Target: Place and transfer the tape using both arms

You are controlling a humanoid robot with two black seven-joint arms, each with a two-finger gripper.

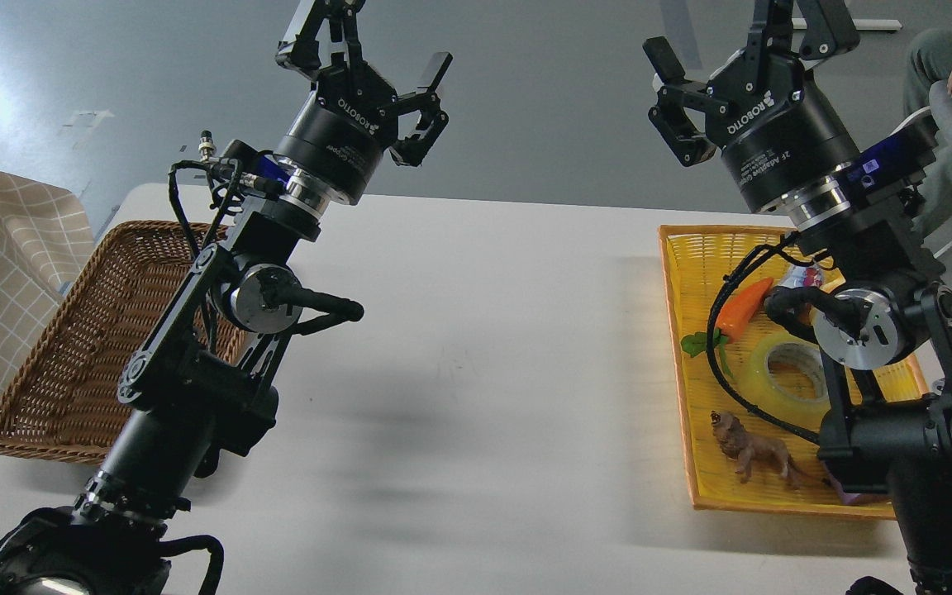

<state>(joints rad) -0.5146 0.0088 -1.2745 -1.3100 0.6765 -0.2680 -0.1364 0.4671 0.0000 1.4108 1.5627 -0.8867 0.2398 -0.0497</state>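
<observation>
At the right of the frame the tape [788, 373] lies in the yellow tray [695, 446], between carrot toy [742, 307] and lion figure [753, 450], partly behind the right arm [873, 330], while both pincers, left [381, 70] and right [720, 62], hang released above the tabletop [484, 372].

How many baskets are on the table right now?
2: a brown wicker basket at the table's left edge behind the left arm, and a yellow tray basket on the right, holding the tape, partly hidden by the right arm.

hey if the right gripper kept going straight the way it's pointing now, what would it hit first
Probably nothing nearby: the right gripper is raised, open, pointing up and away past the table toward bare grey floor. The tape lies behind it, in the yellow tray.
</observation>
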